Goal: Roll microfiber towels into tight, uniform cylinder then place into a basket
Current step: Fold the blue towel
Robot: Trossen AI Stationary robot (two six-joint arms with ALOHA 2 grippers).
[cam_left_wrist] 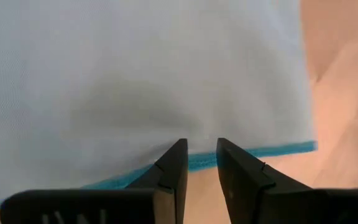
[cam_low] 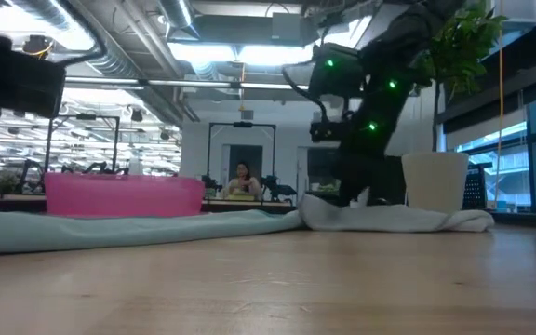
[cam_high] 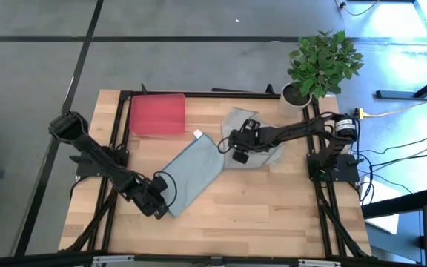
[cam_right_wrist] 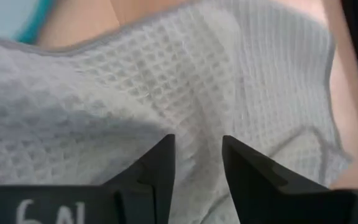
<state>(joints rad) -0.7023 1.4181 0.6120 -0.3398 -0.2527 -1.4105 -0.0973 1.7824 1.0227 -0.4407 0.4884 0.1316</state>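
The pale blue-teal towel (cam_high: 191,172) lies spread flat, running slantwise across the middle of the table. Its teal hem (cam_left_wrist: 278,150) rests on the wood. My left gripper (cam_left_wrist: 202,148) stands over the towel's near-left end (cam_high: 170,208), slanting down. Its fingers are a narrow gap apart with nothing between them. The light grey towel (cam_high: 262,144) lies rumpled to the right of the blue one. My right gripper (cam_right_wrist: 196,142) is open just above its waffle-weave cloth (cam_right_wrist: 185,81). The basket, a red tray (cam_high: 156,115), sits at the far left.
A white pot with a green plant (cam_high: 302,93) stands at the far right corner, close behind the right arm. Black frame rails (cam_high: 117,133) run along the table's left, right and far sides. Bare wood (cam_high: 273,215) lies toward the near edge. A person (cam_low: 243,177) shows in the room beyond.
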